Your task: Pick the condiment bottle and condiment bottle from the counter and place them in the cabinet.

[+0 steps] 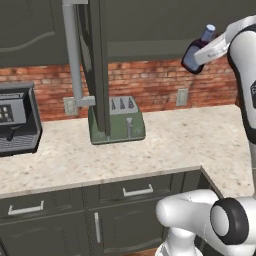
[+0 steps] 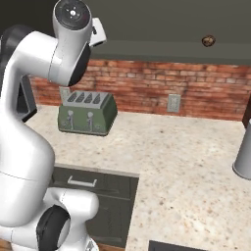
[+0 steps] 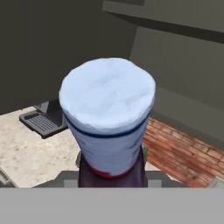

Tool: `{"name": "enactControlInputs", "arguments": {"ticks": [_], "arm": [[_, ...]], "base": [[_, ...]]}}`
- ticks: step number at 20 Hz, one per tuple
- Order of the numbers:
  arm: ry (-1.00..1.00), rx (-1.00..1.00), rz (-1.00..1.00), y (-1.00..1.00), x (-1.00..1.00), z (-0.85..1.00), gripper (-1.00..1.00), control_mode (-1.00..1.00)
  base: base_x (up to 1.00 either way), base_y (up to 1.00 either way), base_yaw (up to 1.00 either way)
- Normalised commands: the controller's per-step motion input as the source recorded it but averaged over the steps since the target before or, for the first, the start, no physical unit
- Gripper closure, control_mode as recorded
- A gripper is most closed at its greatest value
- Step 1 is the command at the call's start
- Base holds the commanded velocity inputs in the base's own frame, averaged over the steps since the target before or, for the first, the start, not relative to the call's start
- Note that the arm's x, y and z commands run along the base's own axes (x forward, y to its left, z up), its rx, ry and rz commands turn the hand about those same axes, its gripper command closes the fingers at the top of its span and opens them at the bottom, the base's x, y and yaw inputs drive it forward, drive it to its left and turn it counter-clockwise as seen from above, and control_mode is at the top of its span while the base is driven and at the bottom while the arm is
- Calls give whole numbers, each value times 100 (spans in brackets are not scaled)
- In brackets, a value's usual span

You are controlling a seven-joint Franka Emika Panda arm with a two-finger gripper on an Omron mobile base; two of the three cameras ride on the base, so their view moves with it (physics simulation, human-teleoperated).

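Condiment bottle (image 1: 197, 52) hangs high at right in the left base view, clamped in the gripper (image 1: 209, 50) before dark cabinets; a toaster (image 1: 120, 121) sits on the speckled counter (image 1: 190, 140). The right base view shows the brick wall (image 2: 196, 90). The hand view shows its pale cap (image 3: 107, 94)

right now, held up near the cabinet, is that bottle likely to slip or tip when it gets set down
The condiment bottle looks rigid and smooth, so it could slip in the pincer. It hangs tilted, and it is tall and narrow with a small cap, so it probably tips unless set down upright.
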Motion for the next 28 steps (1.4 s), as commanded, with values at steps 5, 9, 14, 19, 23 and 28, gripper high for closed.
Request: {"name": "enactControlInputs", "arguments": {"ticks": [5,9,14,19,23,28], "arm": [[0,0,3,0,35,0,100,-100],[0,0,3,0,36,0,100,-100],[0,0,3,0,37,-1,100,-100],[0,0,4,0,39,-11,100,-100],[0,0,4,0,41,-11,100,-100],[0,0,3,0,41,-1,100,-100]], "base": [[0,0,0],[0,0,0],[0,0,0],[0,0,0],[0,0,0],[0,0,0]]}}
